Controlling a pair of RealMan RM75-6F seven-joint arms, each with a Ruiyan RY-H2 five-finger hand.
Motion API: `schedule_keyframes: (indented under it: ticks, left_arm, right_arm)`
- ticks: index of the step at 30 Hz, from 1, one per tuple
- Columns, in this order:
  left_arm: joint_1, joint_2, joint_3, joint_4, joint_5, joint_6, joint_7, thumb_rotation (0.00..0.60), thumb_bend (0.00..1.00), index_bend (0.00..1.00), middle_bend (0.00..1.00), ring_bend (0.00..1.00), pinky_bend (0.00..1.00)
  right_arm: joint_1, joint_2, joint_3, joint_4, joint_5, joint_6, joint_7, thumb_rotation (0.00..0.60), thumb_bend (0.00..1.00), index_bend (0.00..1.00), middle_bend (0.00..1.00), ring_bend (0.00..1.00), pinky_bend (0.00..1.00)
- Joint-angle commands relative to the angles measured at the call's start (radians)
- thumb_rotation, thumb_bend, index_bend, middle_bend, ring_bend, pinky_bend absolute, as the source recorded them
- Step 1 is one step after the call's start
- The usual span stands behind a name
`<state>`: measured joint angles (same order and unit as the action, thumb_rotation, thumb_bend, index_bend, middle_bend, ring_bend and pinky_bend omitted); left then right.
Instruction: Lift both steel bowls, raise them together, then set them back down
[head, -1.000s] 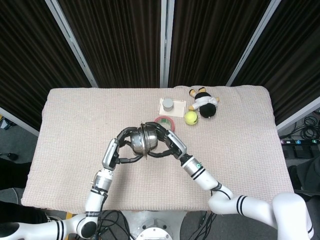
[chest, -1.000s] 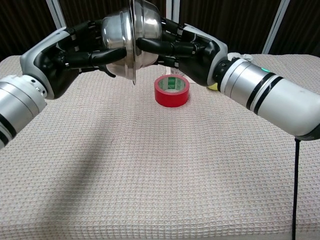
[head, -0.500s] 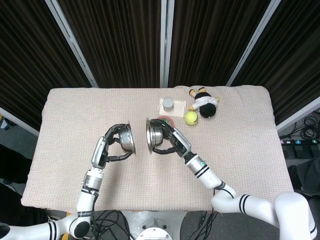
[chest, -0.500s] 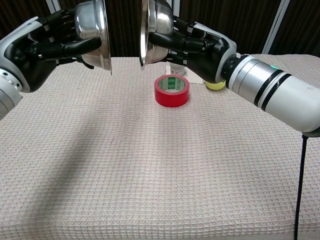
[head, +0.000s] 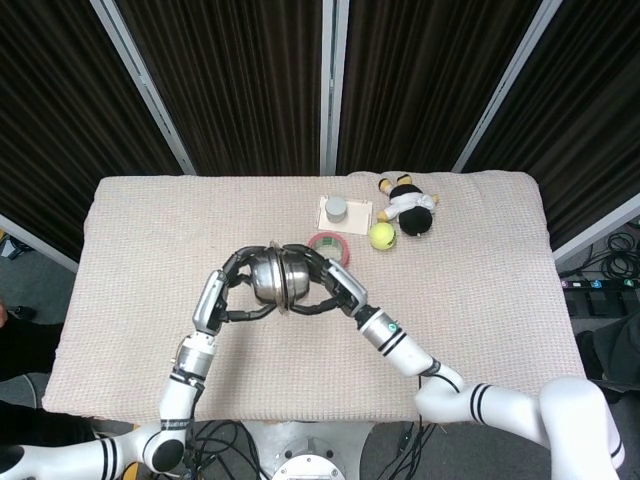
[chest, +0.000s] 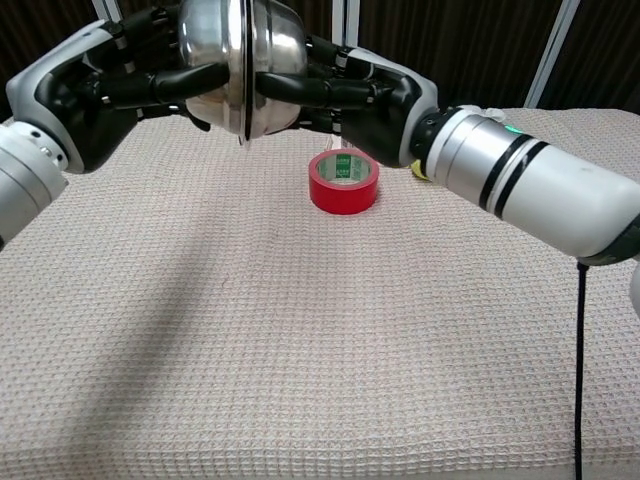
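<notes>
Two steel bowls are held rim to rim in the air above the table's middle. My left hand (chest: 130, 85) grips the left steel bowl (chest: 212, 50) from behind; my right hand (chest: 350, 95) grips the right steel bowl (chest: 272, 60) the same way. Seen from the head view, the left bowl (head: 265, 276) and the right bowl (head: 297, 280) form one closed ball, with the left hand (head: 235, 285) and right hand (head: 330, 288) cupped around it. Both bowls stand on edge, rims vertical.
A red tape roll (chest: 344, 181) lies on the beige cloth (chest: 300, 350) just behind and below the bowls. Farther back are a yellow ball (head: 381, 236), a plush toy (head: 408, 206) and a small grey cup on a white card (head: 337, 209).
Half a second ago the bowls were held apart with a gap between their rims. Both hands have since swung inward and the rims meet again, as they did a second ago.
</notes>
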<state>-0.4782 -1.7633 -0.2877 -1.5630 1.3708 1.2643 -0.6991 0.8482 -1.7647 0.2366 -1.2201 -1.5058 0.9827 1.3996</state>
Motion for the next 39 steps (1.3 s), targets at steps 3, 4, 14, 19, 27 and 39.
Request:
schedule_keyframes:
  ticks: [3, 4, 14, 19, 27, 39]
  left_arm:
    - [0.046, 0.071, 0.031, 0.047, -0.006, 0.022, 0.050, 0.600, 0.35, 0.40, 0.36, 0.35, 0.53]
    - [0.051, 0.098, 0.049, 0.068, -0.001, 0.013, 0.084, 0.600, 0.35, 0.40, 0.36, 0.35, 0.53]
    - [-0.009, 0.322, 0.215, 0.179, 0.073, -0.202, 0.529, 0.600, 0.35, 0.42, 0.38, 0.35, 0.52]
    - [-0.051, 0.301, 0.204, 0.237, 0.022, -0.266, 0.692, 0.600, 0.34, 0.42, 0.38, 0.35, 0.50]
    - [-0.074, 0.277, 0.195, 0.283, -0.029, -0.291, 0.830, 0.600, 0.34, 0.42, 0.38, 0.35, 0.50]
    - [-0.091, 0.226, 0.179, 0.347, -0.060, -0.320, 0.749, 0.600, 0.34, 0.41, 0.38, 0.35, 0.50]
  right_arm:
    - [-0.102, 0.107, -0.053, -0.034, 0.027, 0.075, -0.233, 0.600, 0.20, 0.45, 0.34, 0.27, 0.38]
    - [-0.127, 0.134, -0.070, -0.042, 0.039, 0.085, -0.338, 0.600, 0.20, 0.45, 0.34, 0.27, 0.38]
    - [-0.250, 0.326, -0.150, -0.255, 0.304, 0.089, -1.310, 0.600, 0.20, 0.45, 0.34, 0.27, 0.36]
    - [-0.277, 0.352, -0.166, -0.386, 0.472, 0.121, -1.622, 0.600, 0.20, 0.45, 0.33, 0.26, 0.34]
    - [-0.320, 0.352, -0.177, -0.451, 0.608, 0.166, -1.771, 0.600, 0.20, 0.43, 0.32, 0.26, 0.34]
    - [-0.347, 0.299, -0.174, -0.399, 0.585, 0.133, -1.734, 0.600, 0.20, 0.41, 0.32, 0.26, 0.34]
